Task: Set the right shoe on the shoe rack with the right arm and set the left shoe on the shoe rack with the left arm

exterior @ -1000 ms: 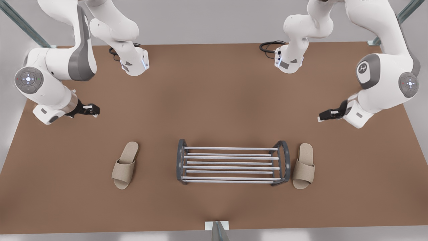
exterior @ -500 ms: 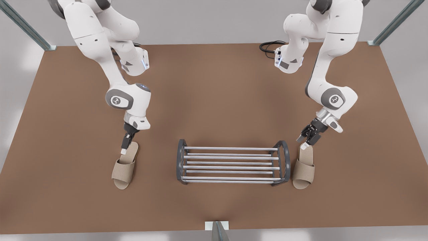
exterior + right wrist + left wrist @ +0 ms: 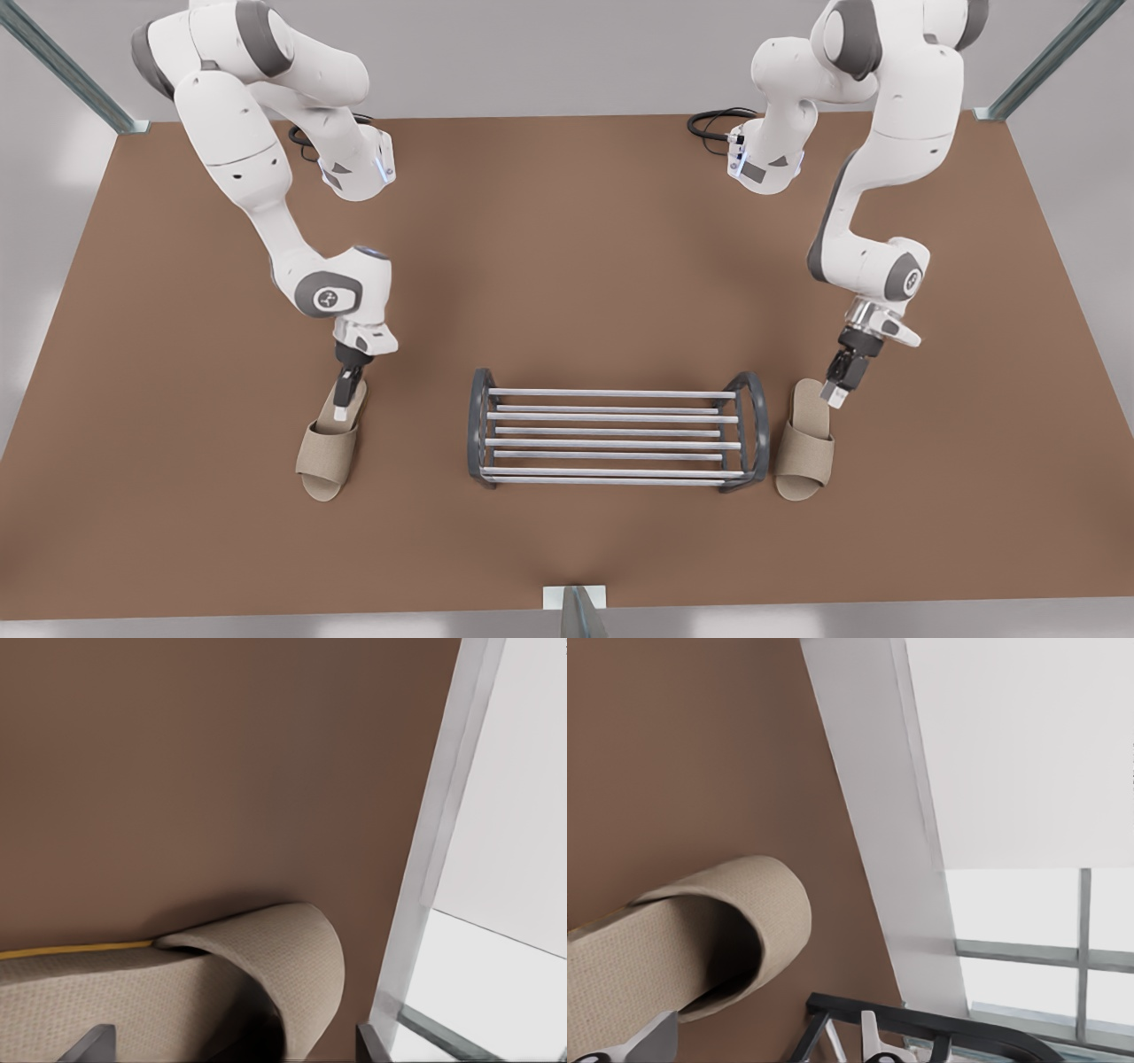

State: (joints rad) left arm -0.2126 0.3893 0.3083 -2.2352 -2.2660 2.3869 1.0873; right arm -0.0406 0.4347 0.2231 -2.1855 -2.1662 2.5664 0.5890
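Right tool (image 3: 341, 403): at the front view's left. A second ago it hung far out by the counter (image 3: 567, 266) edge; it has since swung in and come down onto the heel end of its slipper. The fingers stand apart with nothing gripped yet.
Right shoe (image 3: 330, 440): a beige slipper flat on the counter, well apart from the rack's left end, toe toward the near edge. It has not shifted.
Shoe rack (image 3: 611, 394): at the middle near part of the counter, bars bare, unmoved.
Left shoe (image 3: 806, 443): a matching slipper just beside the rack's right end frame, also where it was.
Left tool (image 3: 835, 394): it came in from the right side and now sits low over this slipper's heel, fingers spread and holding nothing.
Meaning for the task: both approaches are still under way. Moving on from the heels to the straps is likely next, and neither shoe is placed yet.
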